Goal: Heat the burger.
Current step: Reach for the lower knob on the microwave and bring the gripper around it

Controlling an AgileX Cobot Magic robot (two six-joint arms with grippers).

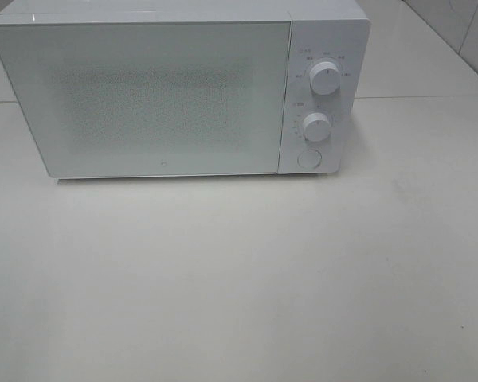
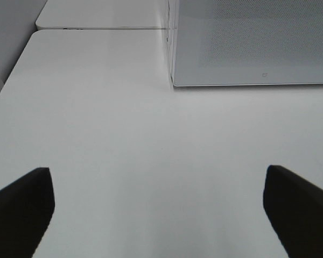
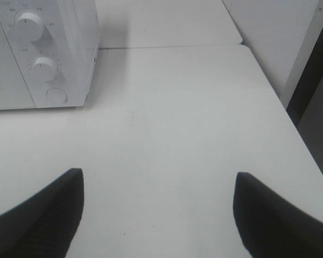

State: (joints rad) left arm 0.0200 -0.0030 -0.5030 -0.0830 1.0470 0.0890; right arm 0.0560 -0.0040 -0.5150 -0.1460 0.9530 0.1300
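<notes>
Burger nowhere in sight: not on the pale white tabletop [image 1: 239,278], perhaps behind the shut frosted door of the white boxy microwave [image 1: 159,87]; cannot tell through the speckled panel. Left gripper [image 2: 157,177] and right gripper [image 3: 159,180] both empty, jaws apart, above the table. Probably door-opening or timer step; next calls for reaching the round door button [image 1: 308,158] or lower white dial [image 1: 316,126].
</notes>
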